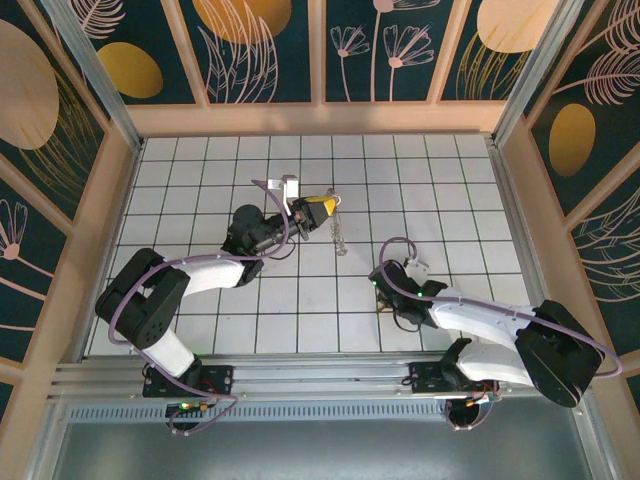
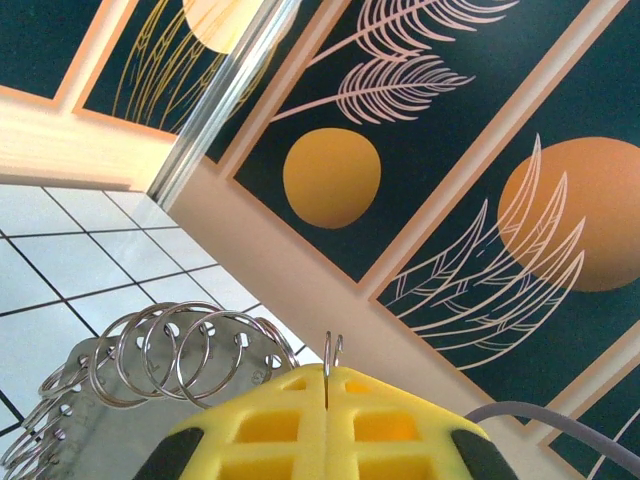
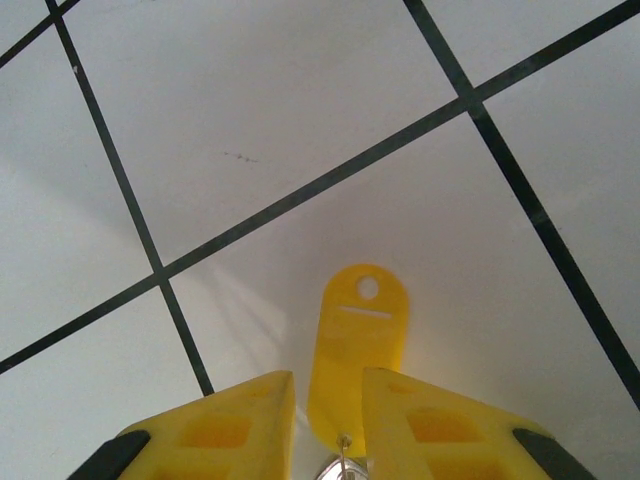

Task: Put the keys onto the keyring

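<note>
My left gripper (image 1: 322, 207) is raised over the middle of the tiled floor, its yellow fingers (image 2: 400, 425) shut on a thin wire loop of the keyring (image 2: 333, 350). More of the keyring's silvery loops (image 2: 170, 355) hang to the left, threaded through a holed metal strip; from above they dangle as a beaded strand (image 1: 340, 236). My right gripper (image 1: 386, 291) is down at the floor. Its yellow fingers (image 3: 240, 420) stand apart on either side of the key's yellow plastic head (image 3: 362, 320), which lies flat on a white tile. A bit of silver metal (image 3: 343, 450) shows at the key's near end.
White floor tiles (image 1: 300, 295) with dark grout lines cover the work area. Wooden-framed patterned walls (image 1: 320, 115) enclose it at the back and both sides. A metal rail (image 1: 300, 375) with the arm bases runs along the near edge.
</note>
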{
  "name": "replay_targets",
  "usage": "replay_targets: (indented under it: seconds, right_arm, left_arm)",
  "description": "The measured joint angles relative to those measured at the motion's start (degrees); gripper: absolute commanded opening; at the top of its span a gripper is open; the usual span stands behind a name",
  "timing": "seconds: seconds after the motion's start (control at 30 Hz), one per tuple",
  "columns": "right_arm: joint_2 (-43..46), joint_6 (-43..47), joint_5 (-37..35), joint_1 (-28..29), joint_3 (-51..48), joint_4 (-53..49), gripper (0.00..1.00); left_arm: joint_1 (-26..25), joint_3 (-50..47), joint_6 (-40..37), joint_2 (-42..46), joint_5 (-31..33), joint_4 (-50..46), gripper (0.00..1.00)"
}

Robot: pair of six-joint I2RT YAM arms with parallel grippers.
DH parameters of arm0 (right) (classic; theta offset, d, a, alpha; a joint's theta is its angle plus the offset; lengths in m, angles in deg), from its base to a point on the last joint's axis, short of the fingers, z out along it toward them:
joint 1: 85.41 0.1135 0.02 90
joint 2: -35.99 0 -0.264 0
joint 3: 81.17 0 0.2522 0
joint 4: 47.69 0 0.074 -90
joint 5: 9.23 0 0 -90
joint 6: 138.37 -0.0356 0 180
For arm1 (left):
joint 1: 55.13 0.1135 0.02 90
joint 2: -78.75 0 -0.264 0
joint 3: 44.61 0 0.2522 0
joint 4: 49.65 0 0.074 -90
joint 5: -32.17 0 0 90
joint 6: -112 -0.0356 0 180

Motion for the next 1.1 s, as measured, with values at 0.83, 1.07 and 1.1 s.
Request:
replay_targets:
  seconds: [0.83, 1.07, 1.1]
  right_arm:
    - [-1.2, -1.6, 0.1, 0.8, -0.4, 0.3, 0.01]
    - [-0.9, -1.4, 0.2, 0.8, -0.4, 0.3, 0.00]
    - [-0.5, -1.1, 0.1, 0.8, -0.4, 0.2, 0.00]
  left_arm:
    - [0.0, -0.1, 0.6, -0.1, -1.0, 2.1, 0.00]
    - [0.0, -0.1, 0.6, -0.1, -1.1, 2.5, 0.00]
    - [0.0, -0.1, 0.6, -0.1, -1.1, 2.5, 0.00]
